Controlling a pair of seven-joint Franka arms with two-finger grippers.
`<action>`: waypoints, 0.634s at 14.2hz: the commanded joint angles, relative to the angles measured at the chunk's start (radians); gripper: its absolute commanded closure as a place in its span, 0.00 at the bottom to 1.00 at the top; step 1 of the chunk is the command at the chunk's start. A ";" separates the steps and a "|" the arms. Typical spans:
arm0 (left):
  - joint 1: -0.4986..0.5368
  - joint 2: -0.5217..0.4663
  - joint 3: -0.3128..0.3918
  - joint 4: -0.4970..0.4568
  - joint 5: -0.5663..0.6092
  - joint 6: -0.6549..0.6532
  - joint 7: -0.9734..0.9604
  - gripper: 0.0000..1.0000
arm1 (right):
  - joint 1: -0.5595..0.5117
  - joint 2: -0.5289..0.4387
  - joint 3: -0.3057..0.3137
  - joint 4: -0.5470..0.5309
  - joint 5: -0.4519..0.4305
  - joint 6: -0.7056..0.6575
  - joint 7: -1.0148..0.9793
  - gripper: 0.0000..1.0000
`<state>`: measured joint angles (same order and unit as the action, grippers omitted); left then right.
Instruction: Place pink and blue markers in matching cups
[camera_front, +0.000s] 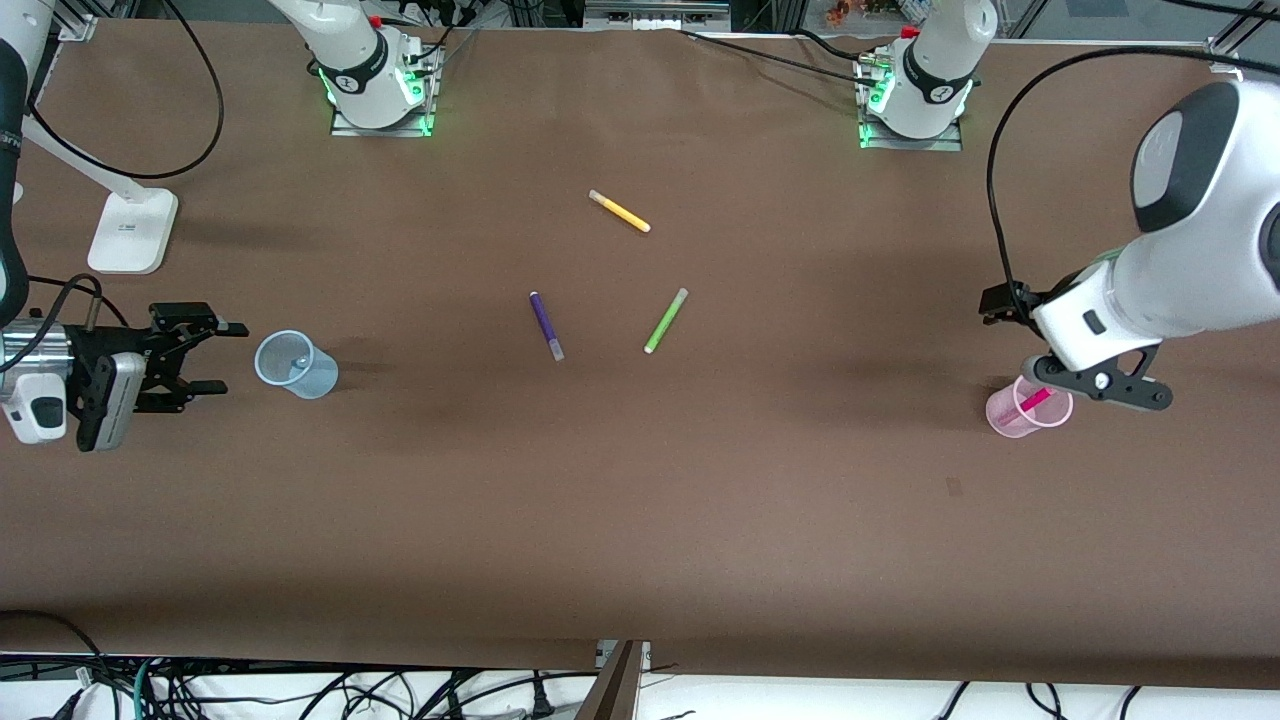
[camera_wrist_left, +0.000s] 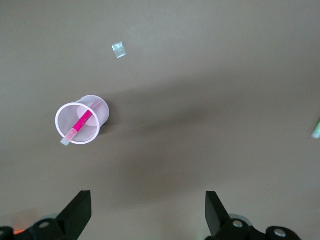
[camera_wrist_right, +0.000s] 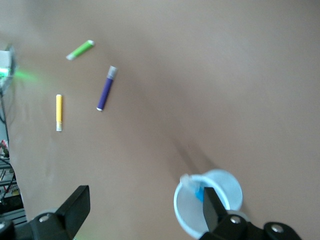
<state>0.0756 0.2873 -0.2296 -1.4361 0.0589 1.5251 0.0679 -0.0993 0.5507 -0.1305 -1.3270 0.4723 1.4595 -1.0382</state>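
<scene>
The pale pink cup (camera_front: 1008, 418) stands toward the left arm's end of the table. The pink marker (camera_front: 1035, 402) leans inside it, its pale cap over the rim. My left gripper (camera_front: 1100, 385) hangs open and empty high above the table, to the side of this cup. The left wrist view shows the cup (camera_wrist_left: 99, 109) and marker (camera_wrist_left: 81, 121) off to one side of the open left gripper (camera_wrist_left: 148, 210). The pale blue cup (camera_front: 318, 378) stands toward the right arm's end. The blue marker (camera_wrist_right: 199, 192) leans inside it. My right gripper (camera_front: 225, 358) is open and empty well above the level of this cup (camera_wrist_right: 231, 186).
A yellow marker (camera_front: 620, 211), a dark purple marker (camera_front: 546, 325) and a lime green marker (camera_front: 665, 320) lie mid-table. A white stand base (camera_front: 133, 232) sits near the right arm's end. A small scrap of tape (camera_wrist_left: 119, 50) lies near the pink cup.
</scene>
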 joint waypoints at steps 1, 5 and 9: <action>0.036 -0.178 0.001 -0.229 -0.057 0.151 -0.017 0.00 | 0.045 -0.033 0.006 0.055 -0.119 -0.056 0.237 0.00; 0.041 -0.235 0.038 -0.248 -0.109 0.182 -0.002 0.00 | 0.151 -0.106 0.012 0.036 -0.328 -0.057 0.629 0.00; -0.040 -0.257 0.133 -0.248 -0.108 0.173 0.038 0.00 | 0.165 -0.254 0.109 -0.098 -0.437 -0.064 0.967 0.00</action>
<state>0.0554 0.0638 -0.1191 -1.6515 -0.0238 1.6850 0.0722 0.0730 0.4047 -0.0681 -1.3074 0.1033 1.3895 -0.2083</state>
